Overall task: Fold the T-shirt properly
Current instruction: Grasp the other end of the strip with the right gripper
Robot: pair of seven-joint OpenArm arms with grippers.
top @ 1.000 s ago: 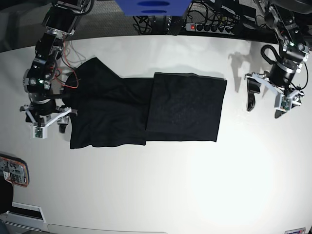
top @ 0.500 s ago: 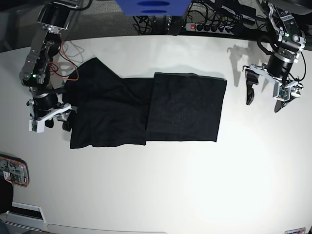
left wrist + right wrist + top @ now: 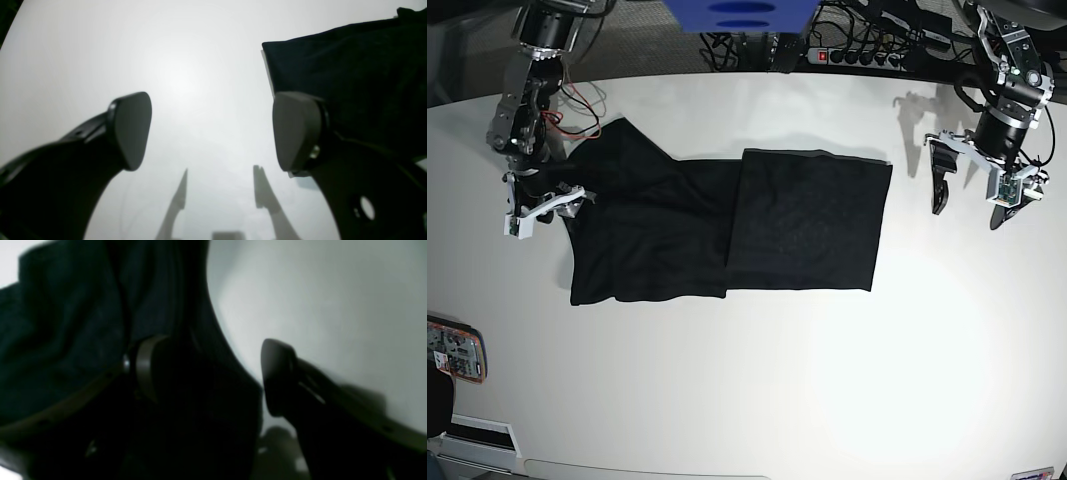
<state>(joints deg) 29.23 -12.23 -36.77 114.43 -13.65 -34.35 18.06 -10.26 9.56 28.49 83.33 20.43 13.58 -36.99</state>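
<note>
T-shirt (image 3: 727,225) half-folded on table (image 3: 757,380) (black); left gripper (image 3: 972,185), right gripper (image 3: 545,208) wide, empty.

I see no words or numbers I can read, not on anything my cameras show me.

Right end effector (image 3: 206,373) spread wide, one finger (image 3: 146,368) over rumpled black T-shirt (image 3: 66,323), other over white table (image 3: 317,290)

Right claw (image 3: 545,208) farther up T-shirt (image 3: 727,222) edge
</note>
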